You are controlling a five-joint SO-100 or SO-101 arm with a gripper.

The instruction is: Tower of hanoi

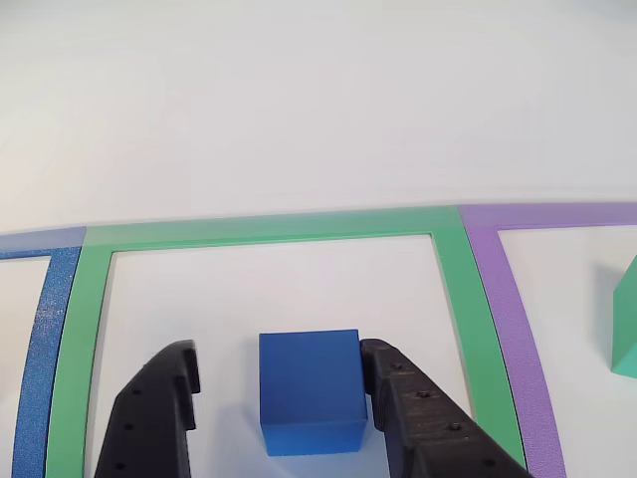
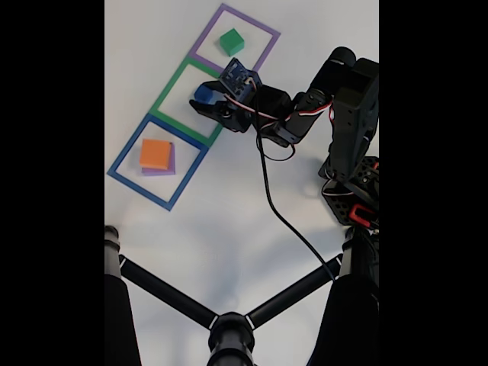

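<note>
The small blue block (image 1: 311,390) rests on the white table inside the green tape square (image 1: 269,231). My gripper (image 1: 279,351) is open around it: the right finger (image 1: 408,408) touches the block's side, while the left finger (image 1: 159,408) stands a gap away. The fixed view shows the gripper (image 2: 202,99) and blue block (image 2: 204,93) near the green square's (image 2: 169,90) right side. The green block (image 2: 231,41) sits in the purple tape square (image 2: 263,53), its corner also at the other view's right edge as the green block (image 1: 627,324). The orange block (image 2: 155,152) lies on the purple block (image 2: 160,171) in the blue tape square (image 2: 126,183).
The arm's body and base (image 2: 354,114) stand at the right of the fixed view, with a black cable (image 2: 274,206) trailing over the table. Black tripod legs (image 2: 168,293) cross the bottom. White table (image 1: 299,100) stretches beyond the tape squares.
</note>
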